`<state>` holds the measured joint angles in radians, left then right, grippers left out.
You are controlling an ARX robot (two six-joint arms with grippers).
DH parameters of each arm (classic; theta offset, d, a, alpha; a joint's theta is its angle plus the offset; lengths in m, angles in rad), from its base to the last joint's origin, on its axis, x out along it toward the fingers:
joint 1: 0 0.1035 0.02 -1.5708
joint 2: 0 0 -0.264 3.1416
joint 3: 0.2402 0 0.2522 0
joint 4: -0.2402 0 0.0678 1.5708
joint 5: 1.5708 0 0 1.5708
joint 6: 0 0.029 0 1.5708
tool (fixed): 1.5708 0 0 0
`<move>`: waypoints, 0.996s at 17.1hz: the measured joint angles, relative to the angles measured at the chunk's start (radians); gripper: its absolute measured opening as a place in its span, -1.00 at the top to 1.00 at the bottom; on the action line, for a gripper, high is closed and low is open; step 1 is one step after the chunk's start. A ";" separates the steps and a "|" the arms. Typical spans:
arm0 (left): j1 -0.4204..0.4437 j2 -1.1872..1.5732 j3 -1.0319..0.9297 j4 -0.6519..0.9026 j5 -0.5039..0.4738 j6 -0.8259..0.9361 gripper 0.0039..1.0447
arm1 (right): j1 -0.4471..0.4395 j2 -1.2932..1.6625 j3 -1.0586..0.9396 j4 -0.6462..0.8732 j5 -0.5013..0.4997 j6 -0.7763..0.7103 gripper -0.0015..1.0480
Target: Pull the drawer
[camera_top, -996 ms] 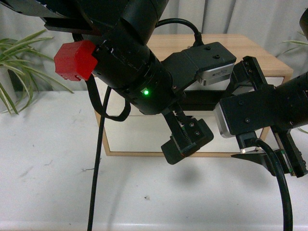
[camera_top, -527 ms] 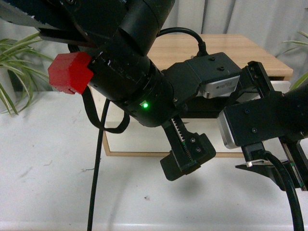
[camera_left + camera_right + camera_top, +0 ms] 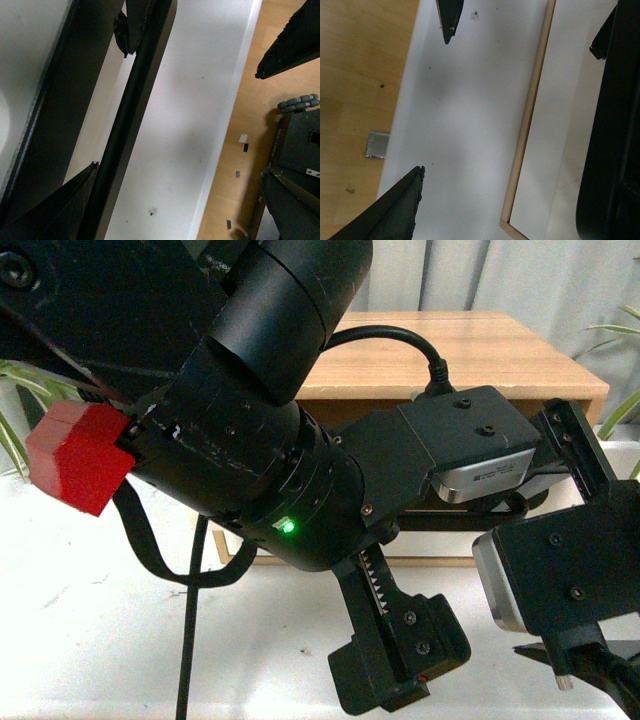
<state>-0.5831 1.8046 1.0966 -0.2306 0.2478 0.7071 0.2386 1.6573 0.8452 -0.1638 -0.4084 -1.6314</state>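
Observation:
The white tabletop (image 3: 175, 125) fills much of the left wrist view, the drawer's long black bar handle (image 3: 127, 115) running slantwise across it. My left gripper (image 3: 180, 170) is open and spans the table's edge. The handle lies just inside one of its fingers (image 3: 65, 207), and the other finger (image 3: 292, 205) hangs over light wood (image 3: 250, 130). My right gripper (image 3: 505, 190) is open too, over the white tabletop. One of its fingers (image 3: 395, 215) sits by the table's edge (image 3: 360, 75). In the front view the left arm (image 3: 260, 480) hides most of the drawer, and only a stretch of handle (image 3: 460, 518) shows.
The wooden cabinet top (image 3: 480, 350) stands behind the arms. A thin wood frame strip (image 3: 527, 130) borders the drawer's white front (image 3: 547, 150). Plant leaves (image 3: 20, 380) show at the far left and at the right edge (image 3: 625, 405). A black cable (image 3: 190, 640) hangs down over the white table (image 3: 90, 640).
Both arms have drawn back toward the camera and lower, filling more of the front view. The visible stretch of black handle has come lower and nearer along with them.

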 joint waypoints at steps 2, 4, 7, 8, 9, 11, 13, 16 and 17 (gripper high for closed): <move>-0.007 -0.040 -0.040 0.006 0.006 -0.010 -0.88 | 0.012 -0.040 -0.043 -0.002 0.001 0.014 -0.88; -0.016 -0.082 -0.077 0.009 0.010 -0.027 -0.88 | 0.027 -0.079 -0.080 -0.013 0.001 0.028 -0.88; -0.023 -0.136 -0.113 0.014 0.020 -0.039 -0.88 | 0.050 -0.137 -0.128 -0.034 0.002 0.053 -0.88; -0.023 -0.146 -0.124 0.013 0.023 -0.042 -0.88 | 0.056 -0.150 -0.138 -0.038 0.002 0.061 -0.88; -0.025 -0.153 -0.133 0.014 0.023 -0.045 -0.88 | 0.056 -0.153 -0.144 -0.035 0.002 0.064 -0.88; -0.025 -0.158 -0.137 0.014 0.022 -0.047 -0.88 | 0.055 -0.154 -0.146 -0.025 0.002 0.064 -0.88; -0.025 -0.166 -0.138 0.006 0.015 -0.048 -0.88 | 0.046 -0.159 -0.146 -0.025 0.002 0.064 -0.88; -0.022 -0.190 -0.138 -0.013 0.010 -0.050 -0.88 | 0.025 -0.202 -0.120 -0.048 0.000 0.067 -0.88; -0.017 -0.207 -0.138 -0.024 0.017 -0.055 -0.88 | 0.021 -0.216 -0.100 -0.056 -0.005 0.072 -0.87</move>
<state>-0.5999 1.5974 0.9585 -0.2546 0.2649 0.6518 0.2592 1.4410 0.7456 -0.2199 -0.4129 -1.5597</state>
